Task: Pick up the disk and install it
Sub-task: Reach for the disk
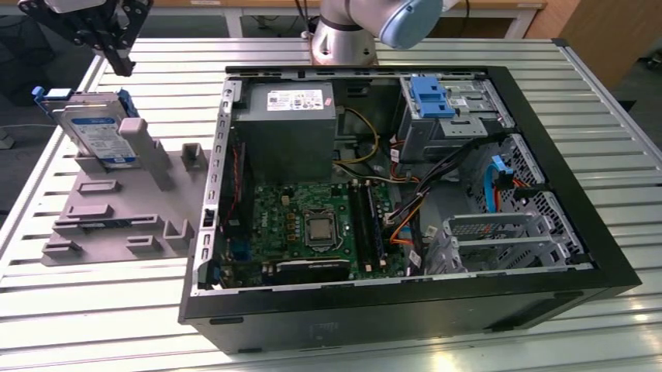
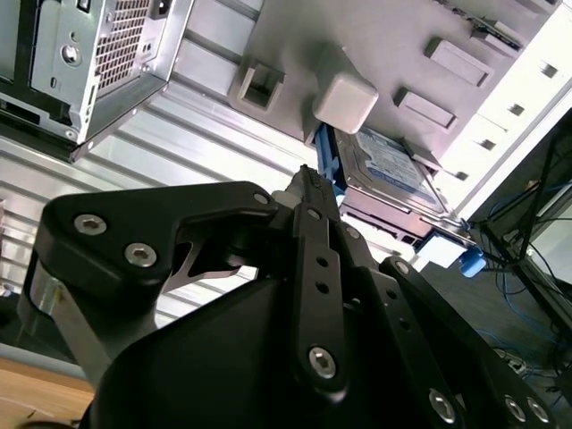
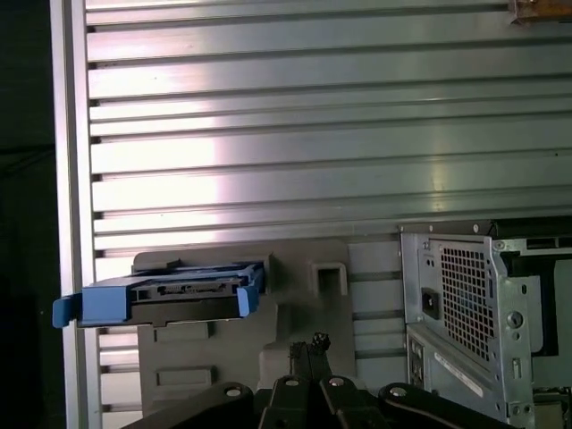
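Jaws pinched shut and empty, hanging above the gray holder where the disk stands propped on edge, probably so I can grab it easily.

We see a table of ribbed silver metal slats, bright with bands of glare. Behind it stands plain brown wooden furniture. Beside the table the floor lies dark, and in the second wrist view loose cables trail there.
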`<state>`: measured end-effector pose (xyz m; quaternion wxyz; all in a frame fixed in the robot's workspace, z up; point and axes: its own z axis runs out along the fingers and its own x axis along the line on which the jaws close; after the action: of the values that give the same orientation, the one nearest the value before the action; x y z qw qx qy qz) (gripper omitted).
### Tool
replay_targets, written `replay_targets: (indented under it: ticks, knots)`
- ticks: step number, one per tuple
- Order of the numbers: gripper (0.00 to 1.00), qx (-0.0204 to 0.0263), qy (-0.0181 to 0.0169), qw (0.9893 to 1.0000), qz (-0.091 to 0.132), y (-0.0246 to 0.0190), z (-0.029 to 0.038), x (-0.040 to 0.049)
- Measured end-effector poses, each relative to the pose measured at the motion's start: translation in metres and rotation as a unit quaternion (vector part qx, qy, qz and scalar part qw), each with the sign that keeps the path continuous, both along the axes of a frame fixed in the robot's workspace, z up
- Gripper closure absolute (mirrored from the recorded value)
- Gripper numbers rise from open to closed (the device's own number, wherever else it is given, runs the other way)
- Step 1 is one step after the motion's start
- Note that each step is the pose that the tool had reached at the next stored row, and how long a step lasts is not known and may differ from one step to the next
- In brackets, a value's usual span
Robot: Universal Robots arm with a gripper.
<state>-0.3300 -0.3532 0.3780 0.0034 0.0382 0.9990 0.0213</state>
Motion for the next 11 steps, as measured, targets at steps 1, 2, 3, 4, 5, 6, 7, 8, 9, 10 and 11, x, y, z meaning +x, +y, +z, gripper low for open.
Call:
replay_targets:
  ticks: [1,2,3,4,5,6,7,8,9,10,11]
  knots:
    - [0.89,0.0000,0.0002,1.0000,0.000,0.0001,-0.0002,-0.0013]
    - [0.89,0.0000,0.0003,1.0000,0.000,0.0002,-0.0004,-0.0027]
    - [0.89,0.0000,0.0005,1.0000,0.000,0.0003,-0.0006,-0.0040]
    - [0.89,0.0000,0.0007,1.0000,0.000,0.0004,-0.0007,-0.0052]
    - [0.89,0.0000,0.0009,1.0000,0.000,0.0005,-0.0009,-0.0062]
    - [0.89,0.0000,0.0011,1.0000,0.000,0.0005,-0.0010,-0.0072]
    - [0.89,0.0000,0.0014,1.0000,0.000,0.0005,-0.0011,-0.0080]
    - [0.89,0.0000,0.0015,1.0000,0.000,0.0005,-0.0012,-0.0084]
    - [0.89,0.0000,0.0016,1.0000,0.000,0.0005,-0.0012,-0.0084]
    - [0.89,0.0000,0.0016,1.0000,0.000,0.0005,-0.0012,-0.0084]
    - [0.89,0.0000,0.0016,1.0000,0.000,0.0005,-0.0012,-0.0085]
